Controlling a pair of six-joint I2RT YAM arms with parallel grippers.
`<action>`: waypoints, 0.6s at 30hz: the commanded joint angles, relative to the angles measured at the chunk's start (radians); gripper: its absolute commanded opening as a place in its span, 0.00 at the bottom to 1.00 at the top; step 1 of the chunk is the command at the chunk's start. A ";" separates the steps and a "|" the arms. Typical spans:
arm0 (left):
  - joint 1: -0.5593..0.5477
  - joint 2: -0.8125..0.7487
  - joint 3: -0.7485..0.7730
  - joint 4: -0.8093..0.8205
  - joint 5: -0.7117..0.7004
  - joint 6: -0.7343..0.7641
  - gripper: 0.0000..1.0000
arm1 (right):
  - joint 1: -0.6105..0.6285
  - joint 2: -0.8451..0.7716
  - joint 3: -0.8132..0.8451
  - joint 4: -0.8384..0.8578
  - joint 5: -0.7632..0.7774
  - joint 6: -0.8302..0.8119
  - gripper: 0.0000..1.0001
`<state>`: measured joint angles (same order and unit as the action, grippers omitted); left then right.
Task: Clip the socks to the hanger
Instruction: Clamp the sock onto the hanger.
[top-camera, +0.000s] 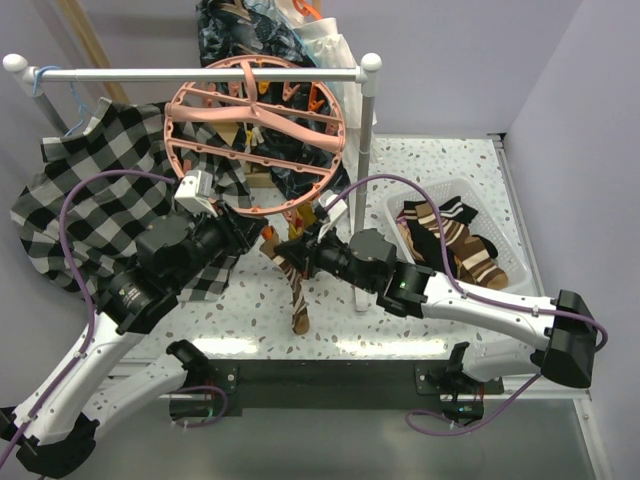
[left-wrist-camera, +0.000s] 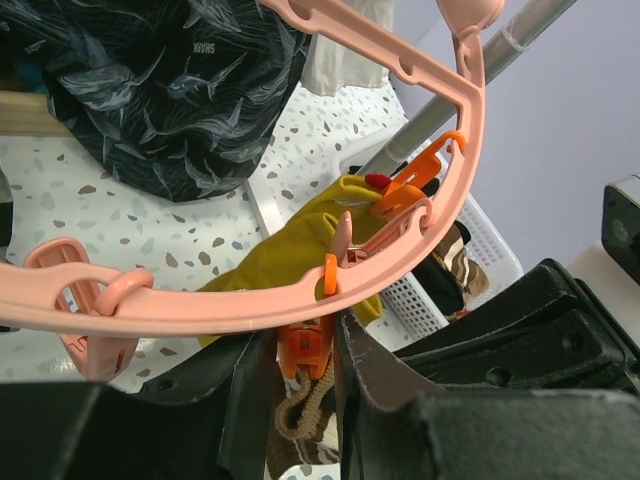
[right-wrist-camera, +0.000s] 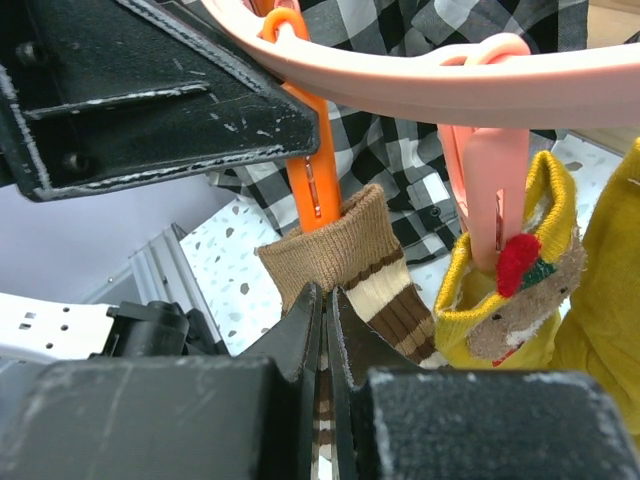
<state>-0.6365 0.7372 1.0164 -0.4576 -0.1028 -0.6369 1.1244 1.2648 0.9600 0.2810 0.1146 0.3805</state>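
The round pink hanger (top-camera: 255, 130) hangs from the white rail, and its ring (left-wrist-camera: 200, 312) crosses the left wrist view. My left gripper (left-wrist-camera: 298, 330) is shut on an orange clip (left-wrist-camera: 305, 350) under the ring, one finger on each side. The cuff of a brown, cream-striped sock (right-wrist-camera: 350, 255) sits at that clip's mouth. My right gripper (right-wrist-camera: 326, 295) is shut on this sock just below the cuff; the rest hangs down (top-camera: 297, 295). Beside it a yellow sock (right-wrist-camera: 505, 270) with a small animal face hangs from a pink clip (right-wrist-camera: 485, 190).
A black-and-white checkered shirt (top-camera: 90, 190) hangs at the left of the rail (top-camera: 200, 73). A white basket (top-camera: 440, 188) at the right holds more striped and dark socks. The rail's upright post (top-camera: 368, 150) stands between hanger and basket. Dark patterned cloth (left-wrist-camera: 150, 90) lies behind.
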 joint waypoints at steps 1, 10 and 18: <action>0.000 -0.010 0.002 0.057 0.018 -0.017 0.00 | -0.005 0.010 0.037 0.087 0.019 -0.002 0.00; 0.000 -0.004 -0.001 0.056 0.020 -0.018 0.00 | -0.012 0.007 0.045 0.109 0.023 -0.008 0.00; 0.000 -0.004 -0.006 0.057 0.020 -0.018 0.00 | -0.018 0.005 0.063 0.119 0.023 -0.009 0.00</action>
<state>-0.6365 0.7345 1.0164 -0.4568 -0.0906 -0.6445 1.1114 1.2762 0.9722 0.3176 0.1146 0.3798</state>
